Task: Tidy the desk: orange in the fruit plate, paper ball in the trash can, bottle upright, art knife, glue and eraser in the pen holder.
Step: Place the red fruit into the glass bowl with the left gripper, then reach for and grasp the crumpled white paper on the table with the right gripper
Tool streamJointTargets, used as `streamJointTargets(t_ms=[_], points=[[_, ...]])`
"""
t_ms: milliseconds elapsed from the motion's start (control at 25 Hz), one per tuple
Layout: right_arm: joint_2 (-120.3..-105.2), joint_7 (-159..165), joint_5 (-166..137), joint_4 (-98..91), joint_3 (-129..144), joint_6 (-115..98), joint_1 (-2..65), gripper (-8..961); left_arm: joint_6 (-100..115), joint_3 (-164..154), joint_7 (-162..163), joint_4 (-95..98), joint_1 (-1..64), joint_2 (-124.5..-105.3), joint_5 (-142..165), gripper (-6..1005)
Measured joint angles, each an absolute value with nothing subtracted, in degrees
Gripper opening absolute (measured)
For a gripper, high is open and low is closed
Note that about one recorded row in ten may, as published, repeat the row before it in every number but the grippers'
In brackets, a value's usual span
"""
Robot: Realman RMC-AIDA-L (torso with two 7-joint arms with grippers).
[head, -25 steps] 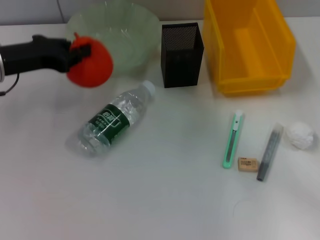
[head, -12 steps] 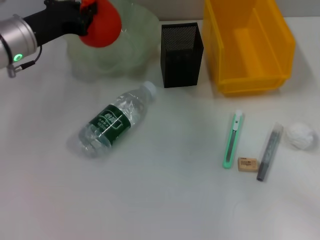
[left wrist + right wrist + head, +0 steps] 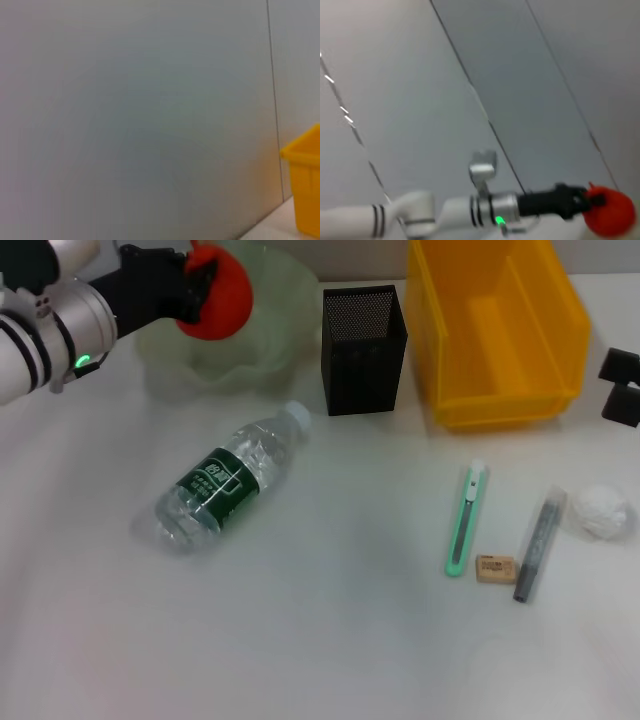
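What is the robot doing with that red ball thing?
That is the orange. The left gripper is holding it over the pale green fruit plate at the back of the desk, ready to put it in. The right gripper just peeks in at the right edge, near the yellow bin. The bottle lies on its side, and the art knife, eraser, glue and paper ball wait on the desk, outside the black pen holder.

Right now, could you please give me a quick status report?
Left gripper shut on orange, above fruit plate. Right gripper at right edge. Nothing blocking.
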State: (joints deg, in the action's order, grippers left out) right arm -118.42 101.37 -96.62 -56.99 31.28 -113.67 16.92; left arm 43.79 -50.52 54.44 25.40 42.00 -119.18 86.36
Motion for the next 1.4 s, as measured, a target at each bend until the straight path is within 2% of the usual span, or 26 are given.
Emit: streamJointTargets(t_ms=[120, 240, 320, 400, 760, 1000, 1400], points=[[-119.25, 110.3, -100.5, -67.7, 31.0, -113.1, 15.9, 714, 42.5, -53.8, 54.2, 25.2, 42.0, -119.18, 83.5, 119], [-119.46, 119.4, -106.5, -76.7, 31.0, -112.4, 15.8, 713, 42.4, -55.0, 52.6, 24.7, 41.8, -119.18, 80.4, 155], [-119.55, 125.4, -111.4, -81.4, 31.2, -111.2, 15.9, 712, 42.6, -55.6, 51.2, 24.3, 41.7, -119.18, 78.6, 369], [-119.57, 133.9, -119.3, -86.1, 31.4, -109.4, 16.7, 712, 42.7, -57.3, 50.1, 23.9, 41.7, -119.18, 76.7, 412], [-119.18, 143.6, -137.3, -87.0, 34.5, -105.7, 20.8, 709, 42.7, -59.5, 50.2, 23.8, 41.9, -119.17, 74.9, 608], [-119.16, 145.4, -147.0, -81.9, 39.7, -101.1, 24.5, 707, 43.5, -59.5, 50.4, 23.6, 41.4, -119.18, 74.4, 805], [-119.04, 144.8, -153.1, -70.5, 44.8, -91.8, 28.9, 704, 43.9, -59.5, 50.5, 23.4, 40.4, -119.18, 74.3, 803]])
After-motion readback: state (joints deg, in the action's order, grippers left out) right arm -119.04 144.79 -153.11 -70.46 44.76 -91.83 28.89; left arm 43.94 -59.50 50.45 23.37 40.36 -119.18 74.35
